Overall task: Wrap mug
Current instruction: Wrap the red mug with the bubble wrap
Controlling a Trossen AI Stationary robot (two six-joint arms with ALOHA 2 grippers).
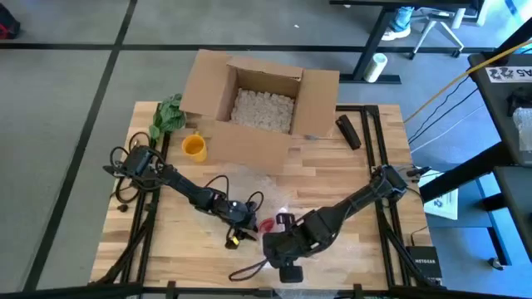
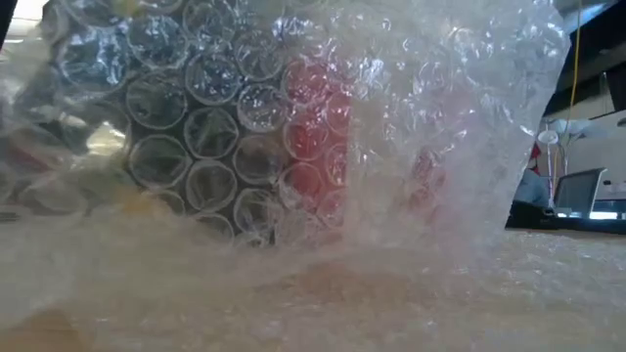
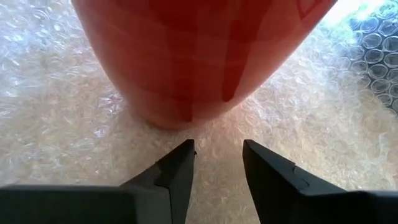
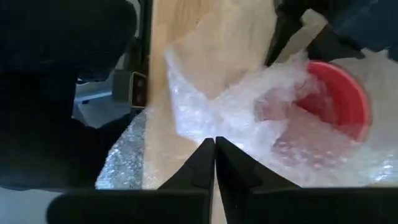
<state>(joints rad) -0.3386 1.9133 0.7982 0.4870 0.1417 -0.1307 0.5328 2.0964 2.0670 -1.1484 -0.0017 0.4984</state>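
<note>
Sitting on one bubble wrap sheet (image 4: 205,112): one red mug (image 4: 336,96), two grippers nearby.

- The red mug (image 3: 186,56) in front of my left gripper (image 3: 217,163) looks glossy and smooth, like glazed ceramic.
- The bubble wrap (image 3: 56,124) is clear, shiny plastic, bumpy with round cells.
- My 2 left fingers (image 3: 177,177) are matt dark plastic.
- The table (image 1: 332,170) is pale, smooth wood.
- The box (image 1: 249,137) is matt brown cardboard.
</note>
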